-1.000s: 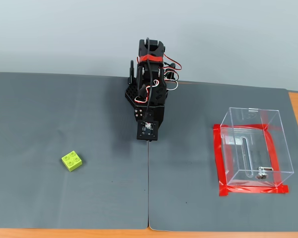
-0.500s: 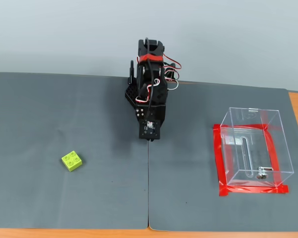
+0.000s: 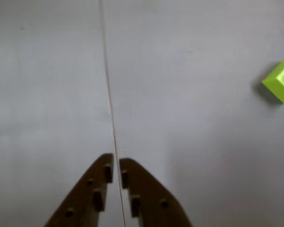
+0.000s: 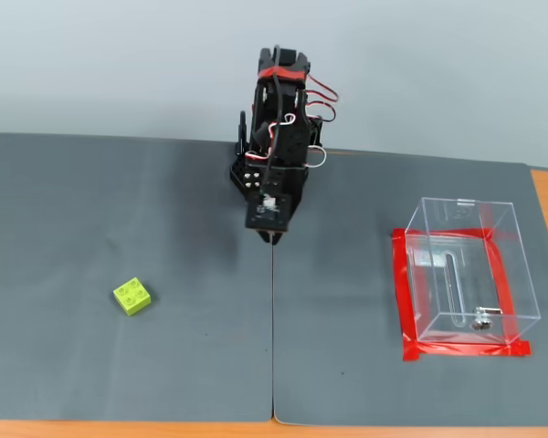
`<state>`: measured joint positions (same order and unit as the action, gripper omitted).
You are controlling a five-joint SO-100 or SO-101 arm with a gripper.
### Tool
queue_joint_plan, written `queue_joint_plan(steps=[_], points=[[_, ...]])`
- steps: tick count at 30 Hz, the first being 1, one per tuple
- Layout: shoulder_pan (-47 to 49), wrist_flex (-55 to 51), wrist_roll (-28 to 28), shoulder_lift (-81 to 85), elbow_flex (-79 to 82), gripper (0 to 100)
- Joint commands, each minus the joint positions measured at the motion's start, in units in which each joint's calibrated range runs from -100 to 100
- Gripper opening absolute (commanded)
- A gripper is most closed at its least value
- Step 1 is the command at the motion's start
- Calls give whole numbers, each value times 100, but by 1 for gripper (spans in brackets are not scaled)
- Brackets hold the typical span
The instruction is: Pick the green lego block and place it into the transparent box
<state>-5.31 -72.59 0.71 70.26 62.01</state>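
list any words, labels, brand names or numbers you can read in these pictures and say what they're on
None: no readable text shows in either view.
The green lego block has plain studs; any marking is too small to tell.
The transparent box carries no label, only a metal fitting and red tape at its base.
The gripper and the arm show screws and wires, no print.
The grey mats are blank.

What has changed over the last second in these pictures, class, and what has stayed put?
In the fixed view the arm has lifted and drawn back toward its base, raising the gripper off the mat. It took hold of nothing and its fingers are close together. The green block and the clear box have not moved, and the box holds no block.
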Motion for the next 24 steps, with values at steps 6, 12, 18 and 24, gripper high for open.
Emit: queue_joint_plan(steps=[6,12,18,24], points=[[-1293,54,-329,-1359,-1710,2],[-2241,436,-490,-2520,-2524,2],[-2882,1244,-417,-3851,-3040,3],[-3136,2355,57,-4953,-3085,3]])
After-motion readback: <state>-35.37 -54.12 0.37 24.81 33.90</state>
